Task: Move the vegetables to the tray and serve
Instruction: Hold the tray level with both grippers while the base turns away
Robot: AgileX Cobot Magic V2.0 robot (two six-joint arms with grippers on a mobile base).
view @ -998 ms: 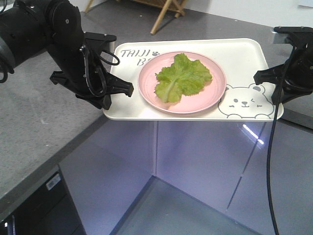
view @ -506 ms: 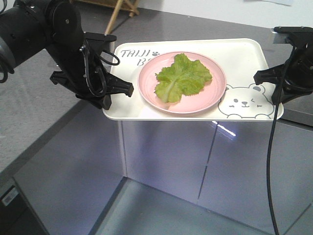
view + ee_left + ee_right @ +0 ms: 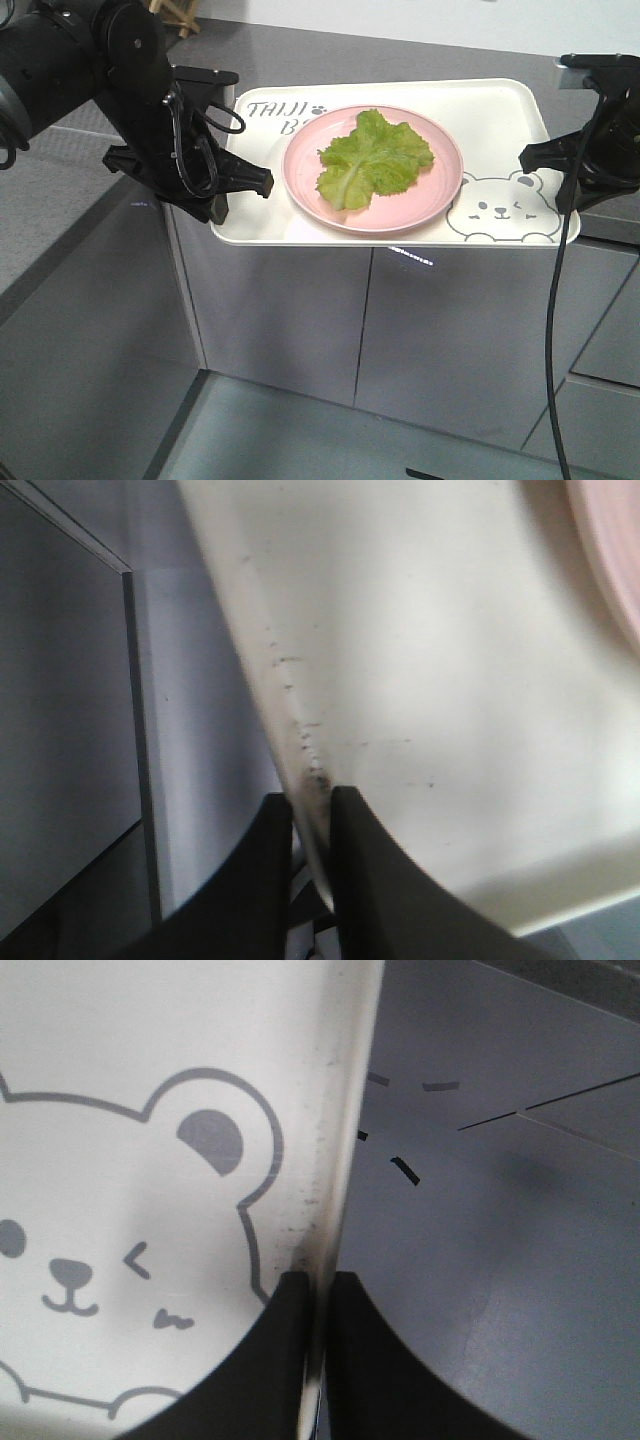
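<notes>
Grey cabinets [image 3: 400,320] below; left hand [image 3: 310,798], right hand [image 3: 320,1278] pinch tray [image 3: 500,110] rims; plate [image 3: 440,195] hides part of lettering [image 3: 272,110].

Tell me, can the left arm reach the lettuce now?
Probably not. The left end effector is shut on one rim of the tray, the right end effector on the opposite rim, holding it in the air. Letting go to reach the lettuce would likely tip it.

The background sweeps left: the wooden legs [image 3: 176,14] slide into the top-left corner and the grey countertop [image 3: 40,215] shrinks toward the left edge. Cabinet doors [image 3: 300,320] now fill the space beneath the tray [image 3: 500,110], and the glare spot [image 3: 410,255] drifts left.
</notes>
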